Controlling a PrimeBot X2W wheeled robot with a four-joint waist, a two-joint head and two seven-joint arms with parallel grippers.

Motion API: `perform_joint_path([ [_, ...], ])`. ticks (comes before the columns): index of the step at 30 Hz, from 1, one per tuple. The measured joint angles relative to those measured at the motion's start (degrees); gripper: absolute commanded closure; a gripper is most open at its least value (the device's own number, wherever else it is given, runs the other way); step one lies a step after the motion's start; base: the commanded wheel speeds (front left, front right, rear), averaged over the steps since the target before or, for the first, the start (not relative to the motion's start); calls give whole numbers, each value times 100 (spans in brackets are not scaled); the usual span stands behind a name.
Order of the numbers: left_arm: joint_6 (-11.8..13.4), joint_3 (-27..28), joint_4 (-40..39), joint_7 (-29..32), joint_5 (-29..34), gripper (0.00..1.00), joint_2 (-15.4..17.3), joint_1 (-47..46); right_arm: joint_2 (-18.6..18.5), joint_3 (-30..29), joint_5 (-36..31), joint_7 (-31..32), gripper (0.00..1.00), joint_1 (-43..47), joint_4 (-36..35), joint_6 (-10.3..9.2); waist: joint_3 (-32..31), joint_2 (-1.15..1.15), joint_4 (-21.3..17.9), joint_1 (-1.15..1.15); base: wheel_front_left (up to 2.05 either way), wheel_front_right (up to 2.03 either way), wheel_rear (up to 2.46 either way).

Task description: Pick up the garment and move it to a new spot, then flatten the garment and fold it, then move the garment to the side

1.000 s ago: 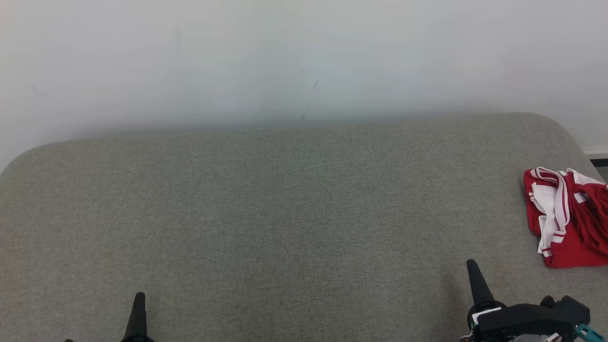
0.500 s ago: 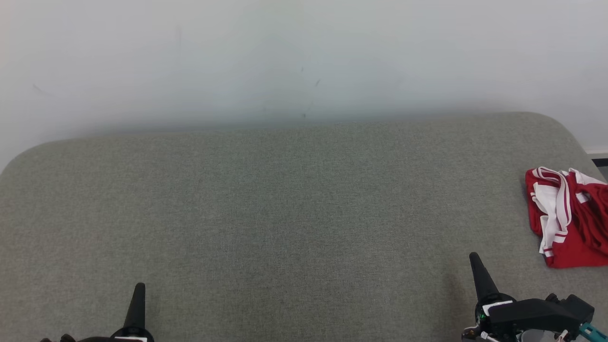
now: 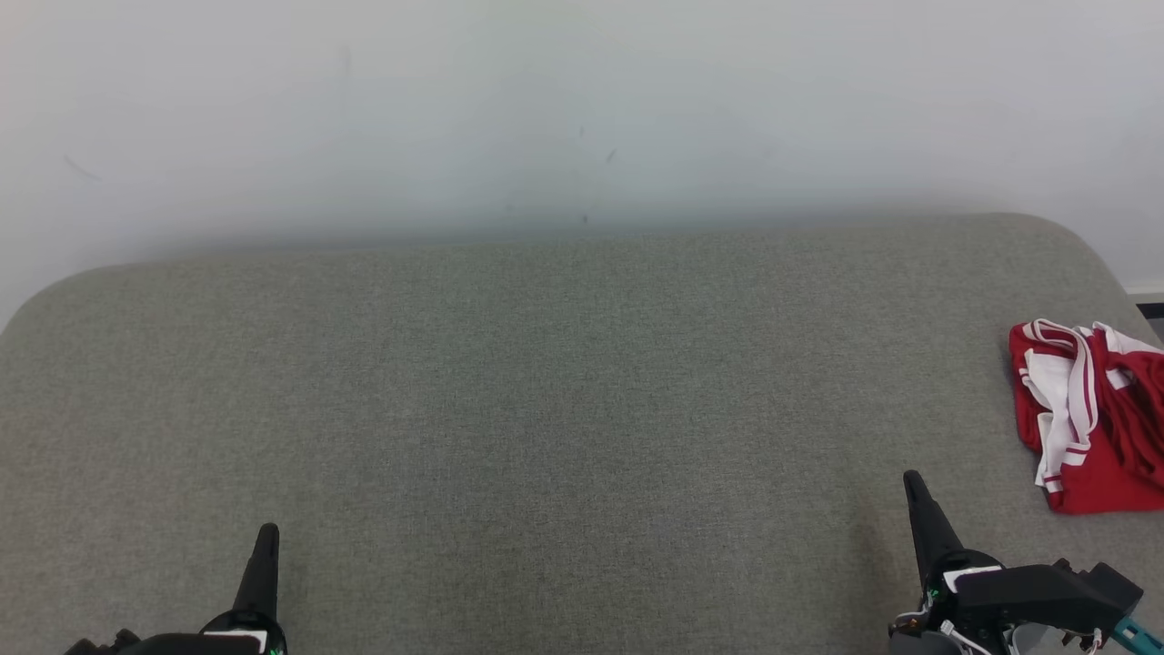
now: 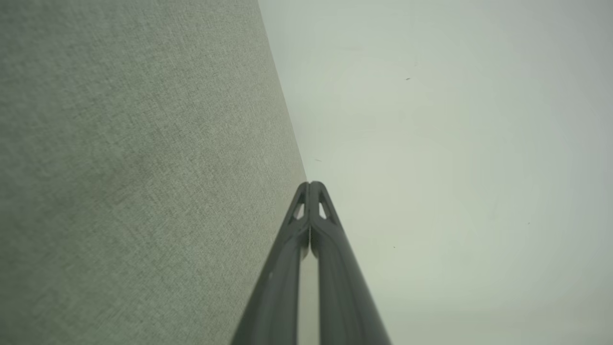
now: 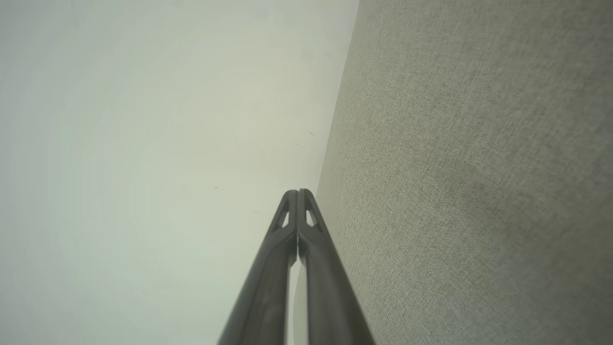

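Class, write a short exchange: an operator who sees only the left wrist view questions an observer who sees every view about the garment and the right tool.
Operator: I see the grey cushion and the wall. Where is the clothing?
Observer: The red and white garment lies crumpled at the cushion's far right edge.
Operator: Is the right arm touching it?
Observer: No, the right tool is apart from it, nearer the robot.
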Motion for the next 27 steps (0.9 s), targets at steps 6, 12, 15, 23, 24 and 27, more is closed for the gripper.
perform_joint_path([
  [6, -14, 12, -27, 73, -274, 100, 1, -21, 0, -29, 292, 66, 100, -10, -51, 0, 8, 0, 8, 0, 0, 0, 0],
  [12, -18, 24, -57, 132, -494, 100, 3, -43, 0, -56, 568, 123, 100, -16, -86, 0, 16, 0, 16, 0, 0, 0, 0],
  [15, -21, 30, -71, 165, -643, 100, 3, -74, 0, -70, 686, 167, 100, -18, -113, 0, 20, 0, 20, 0, 0, 0, 0],
  [23, -25, 46, -111, 235, -921, 100, 5, -126, 0, -102, 1027, 237, 100, -29, -182, 0, 31, 0, 30, 0, 0, 0, 0],
  [24, -47, 47, -115, 248, -981, 100, 5, -128, -1, -105, 1060, 245, 100, -30, -190, 0, 32, 0, 32, 0, 0, 0, 0],
  [27, -51, 52, -124, 282, -1067, 100, 7, -144, -1, -118, 1189, 269, 100, -37, -209, 0, 36, 0, 35, 0, 0, 0, 0],
])
